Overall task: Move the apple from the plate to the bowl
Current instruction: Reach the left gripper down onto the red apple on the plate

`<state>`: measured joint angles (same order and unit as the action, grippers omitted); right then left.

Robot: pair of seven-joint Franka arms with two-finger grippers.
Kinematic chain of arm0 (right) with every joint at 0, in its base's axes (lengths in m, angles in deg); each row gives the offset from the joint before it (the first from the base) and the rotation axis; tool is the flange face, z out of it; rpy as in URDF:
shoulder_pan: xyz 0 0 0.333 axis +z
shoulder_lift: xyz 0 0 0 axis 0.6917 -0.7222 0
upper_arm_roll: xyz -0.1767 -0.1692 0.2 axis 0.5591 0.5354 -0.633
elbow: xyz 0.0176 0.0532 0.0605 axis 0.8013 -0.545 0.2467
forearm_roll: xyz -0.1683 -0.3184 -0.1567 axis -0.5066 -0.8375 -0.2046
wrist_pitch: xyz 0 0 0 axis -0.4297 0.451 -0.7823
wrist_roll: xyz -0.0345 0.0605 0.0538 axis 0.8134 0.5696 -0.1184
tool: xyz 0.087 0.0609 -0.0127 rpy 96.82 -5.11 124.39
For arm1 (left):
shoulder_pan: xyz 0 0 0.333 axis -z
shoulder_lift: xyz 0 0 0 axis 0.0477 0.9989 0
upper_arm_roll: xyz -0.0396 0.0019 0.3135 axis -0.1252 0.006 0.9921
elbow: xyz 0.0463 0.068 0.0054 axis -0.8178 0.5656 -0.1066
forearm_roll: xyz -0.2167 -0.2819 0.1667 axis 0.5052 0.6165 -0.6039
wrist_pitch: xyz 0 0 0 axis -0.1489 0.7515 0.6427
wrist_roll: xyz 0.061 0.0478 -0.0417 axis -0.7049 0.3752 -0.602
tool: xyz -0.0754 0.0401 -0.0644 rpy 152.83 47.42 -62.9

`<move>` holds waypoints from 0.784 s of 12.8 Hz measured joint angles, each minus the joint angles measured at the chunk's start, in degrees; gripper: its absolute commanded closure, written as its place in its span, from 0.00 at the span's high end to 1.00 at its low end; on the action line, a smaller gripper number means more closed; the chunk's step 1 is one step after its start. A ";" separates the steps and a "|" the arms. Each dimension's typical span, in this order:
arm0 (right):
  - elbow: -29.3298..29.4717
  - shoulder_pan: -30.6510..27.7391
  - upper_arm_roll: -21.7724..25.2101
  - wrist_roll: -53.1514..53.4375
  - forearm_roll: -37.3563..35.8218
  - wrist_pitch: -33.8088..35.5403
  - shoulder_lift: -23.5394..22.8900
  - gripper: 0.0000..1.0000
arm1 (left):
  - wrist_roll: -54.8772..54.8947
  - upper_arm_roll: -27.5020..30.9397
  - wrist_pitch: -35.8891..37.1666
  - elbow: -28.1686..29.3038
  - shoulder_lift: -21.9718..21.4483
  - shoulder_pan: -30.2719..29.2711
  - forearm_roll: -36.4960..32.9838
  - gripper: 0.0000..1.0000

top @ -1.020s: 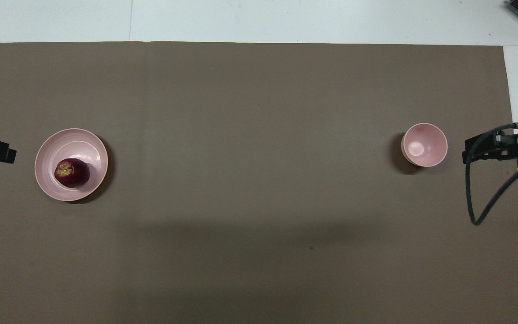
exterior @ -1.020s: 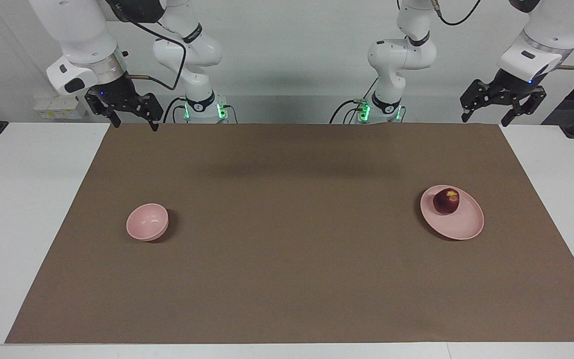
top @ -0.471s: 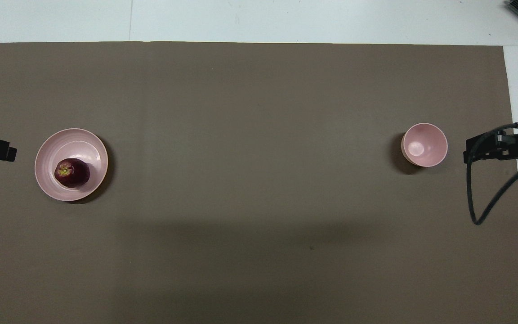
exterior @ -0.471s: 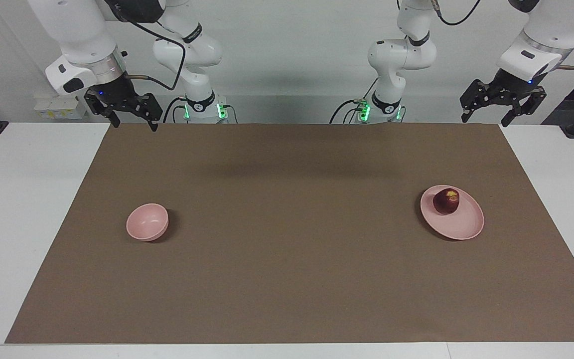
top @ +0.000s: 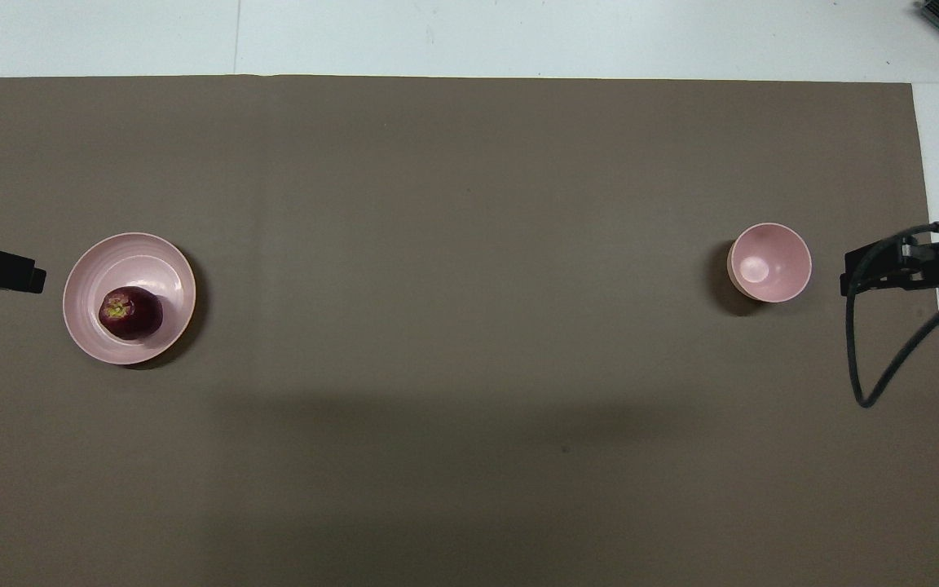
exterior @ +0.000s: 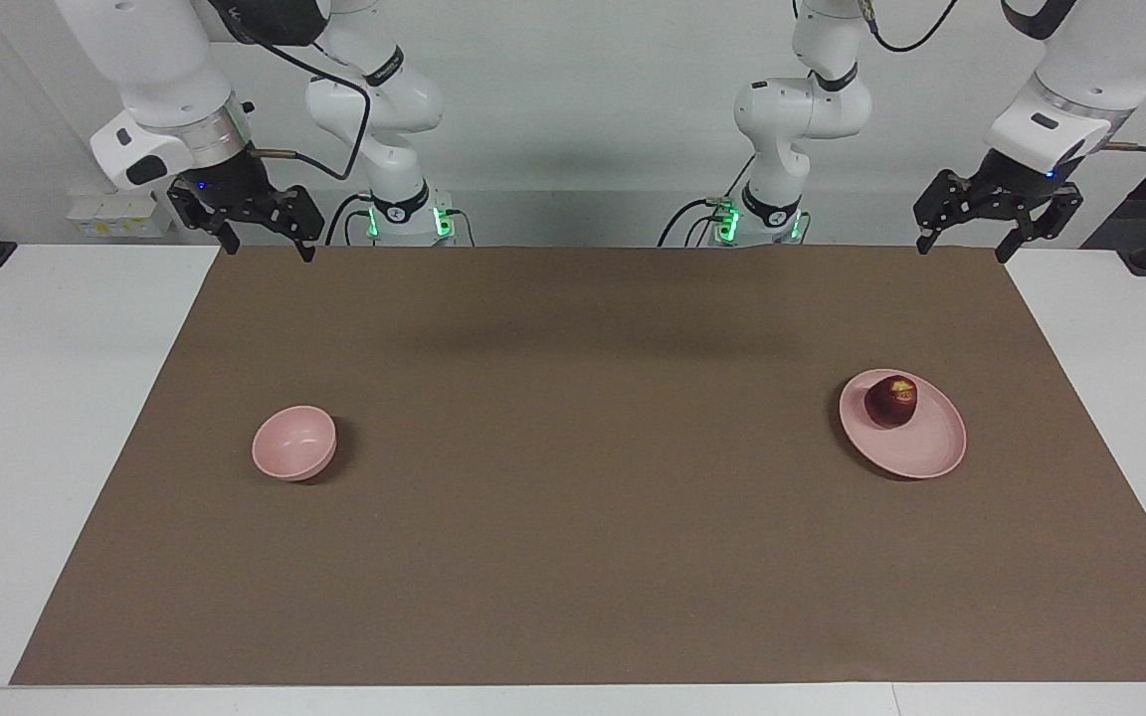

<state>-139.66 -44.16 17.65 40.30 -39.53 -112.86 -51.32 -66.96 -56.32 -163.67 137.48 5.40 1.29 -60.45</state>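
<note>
A dark red apple [exterior: 891,401] [top: 130,313] with a yellowish stem patch lies on the pale pink plate [exterior: 921,449] [top: 152,261] toward the left arm's end of the table. The small deep pink bowl [exterior: 294,444] [top: 769,262] stands empty toward the right arm's end. My left gripper [exterior: 961,244] is open and empty, raised over the mat's end just beyond the plate; one finger [top: 5,275] of it shows beside the plate in the overhead view. My right gripper [exterior: 267,246] [top: 885,273] is open and empty, raised over the mat's end beside the bowl.
A brown mat [exterior: 573,497] [top: 469,448] covers most of the white table [exterior: 26,398]. A black cable [top: 885,359] loops down from the right gripper. Both arm bases [exterior: 404,214] stand at the table's edge nearest the robots.
The left gripper has shifted a little toward the plate's side of the mat. The right gripper has barely moved. Apple, plate and bowl are still.
</note>
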 measured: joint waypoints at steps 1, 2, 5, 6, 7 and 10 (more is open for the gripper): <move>0.00 0.00 0.00 0.00 0.00 0.00 0.00 1.00 | 0.00 -0.01 -1.43 1.52 -0.03 0.00 0.00 1.00; 0.00 0.00 0.00 0.00 0.00 0.00 0.00 1.00 | 0.00 -0.02 -2.92 3.12 -0.07 0.00 0.00 1.00; 0.00 -0.01 0.00 0.00 0.00 0.00 0.00 1.00 | 0.00 -0.08 -9.93 10.23 -0.48 0.01 0.00 1.00; 0.00 -0.03 0.01 0.25 0.00 0.00 0.00 1.00 | 0.13 -0.08 -12.83 13.14 -0.79 0.01 0.00 1.00; -0.01 -0.05 0.04 1.14 0.00 0.00 0.00 1.00 | 0.50 -0.07 -15.47 15.96 -1.15 0.01 0.00 1.00; -0.43 -0.09 0.09 8.29 1.81 0.02 -0.01 1.00 | 1.86 -0.02 -21.26 22.99 -2.13 0.01 0.00 1.00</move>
<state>-140.09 -44.25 17.74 48.60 -37.72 -112.84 -51.33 -65.10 -56.34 -184.93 160.47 3.28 1.30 -60.44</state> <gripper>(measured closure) 0.000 0.000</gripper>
